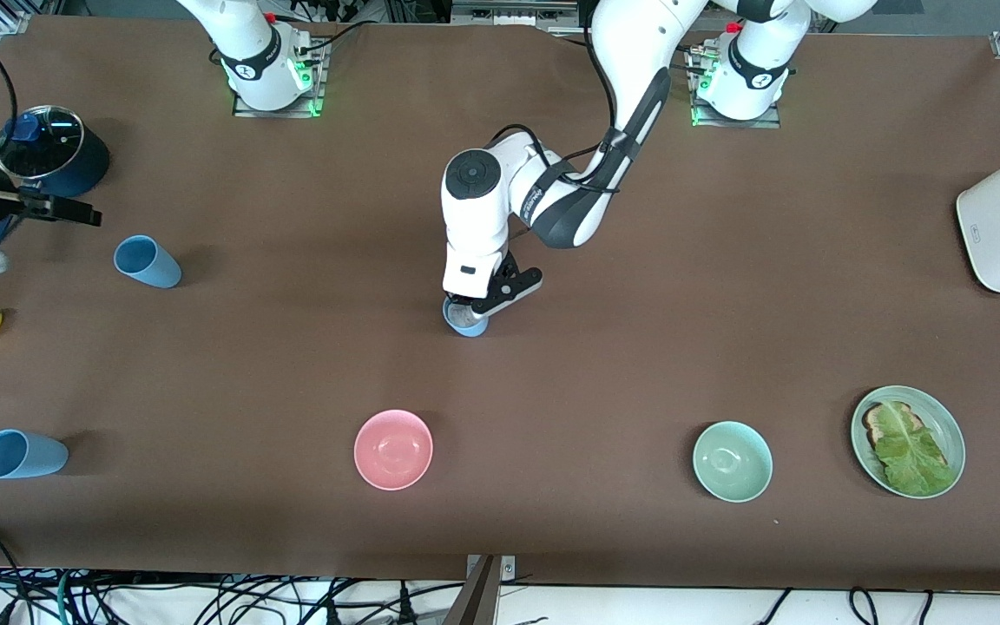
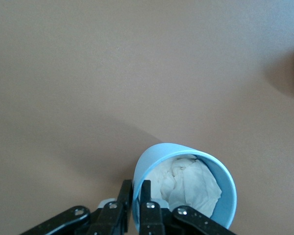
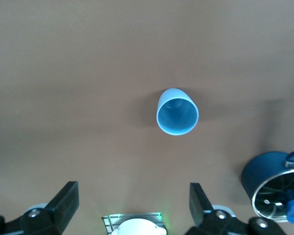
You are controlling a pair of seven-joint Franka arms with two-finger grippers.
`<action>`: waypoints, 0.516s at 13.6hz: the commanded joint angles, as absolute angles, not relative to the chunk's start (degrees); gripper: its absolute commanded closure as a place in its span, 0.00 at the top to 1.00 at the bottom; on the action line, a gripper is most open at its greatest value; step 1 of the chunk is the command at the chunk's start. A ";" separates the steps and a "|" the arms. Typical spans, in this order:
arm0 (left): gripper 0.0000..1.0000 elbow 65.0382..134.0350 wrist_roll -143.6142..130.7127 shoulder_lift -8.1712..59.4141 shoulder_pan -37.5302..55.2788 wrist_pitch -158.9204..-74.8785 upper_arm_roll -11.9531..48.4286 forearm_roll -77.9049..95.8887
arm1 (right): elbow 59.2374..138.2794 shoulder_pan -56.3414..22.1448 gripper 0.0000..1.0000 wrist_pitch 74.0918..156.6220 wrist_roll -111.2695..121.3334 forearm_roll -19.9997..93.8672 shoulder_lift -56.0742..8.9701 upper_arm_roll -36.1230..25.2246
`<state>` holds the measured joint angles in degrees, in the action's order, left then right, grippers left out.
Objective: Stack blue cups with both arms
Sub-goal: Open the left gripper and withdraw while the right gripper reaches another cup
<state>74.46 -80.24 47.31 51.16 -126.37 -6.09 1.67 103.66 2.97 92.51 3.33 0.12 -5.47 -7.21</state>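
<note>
Cup (image 1: 466, 320) stuffed with white crumpled paper, at the worktop's (image 1: 726, 286) middle, pinched by its rim in the left end effector (image 1: 484, 305).

Fingers (image 2: 123, 200) clamp either side of the rim wall. At its 9 o'clock another blue cup (image 1: 147, 261) stands upright; a third cup (image 1: 20, 454) stands upright at 8 o'clock. Right end effector (image 3: 132, 208) hangs spread wide over the worktop beside the dark blue pot (image 1: 53, 150), looking down on the 9 o'clock cup.

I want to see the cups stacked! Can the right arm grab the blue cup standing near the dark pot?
Probably yes. The right gripper hangs open above that upright blue cup, which stands alone on bare table. The dark pot sits beside it, not touching.
</note>
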 commanded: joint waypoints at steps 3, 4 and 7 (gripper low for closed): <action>0.45 72.77 -81.65 48.08 51.86 -126.12 -6.86 0.09 | 115.30 3.25 1.00 105.19 4.13 -2.01 -3.16 -6.86; 0.50 72.69 -81.56 47.90 51.86 -126.04 -6.94 0.09 | 116.62 3.25 1.00 107.21 4.22 -3.33 -3.34 -6.86; 0.72 72.51 -81.30 47.37 51.86 -126.04 -7.12 0.18 | 123.30 3.25 1.00 114.94 4.48 -5.17 -2.99 -6.86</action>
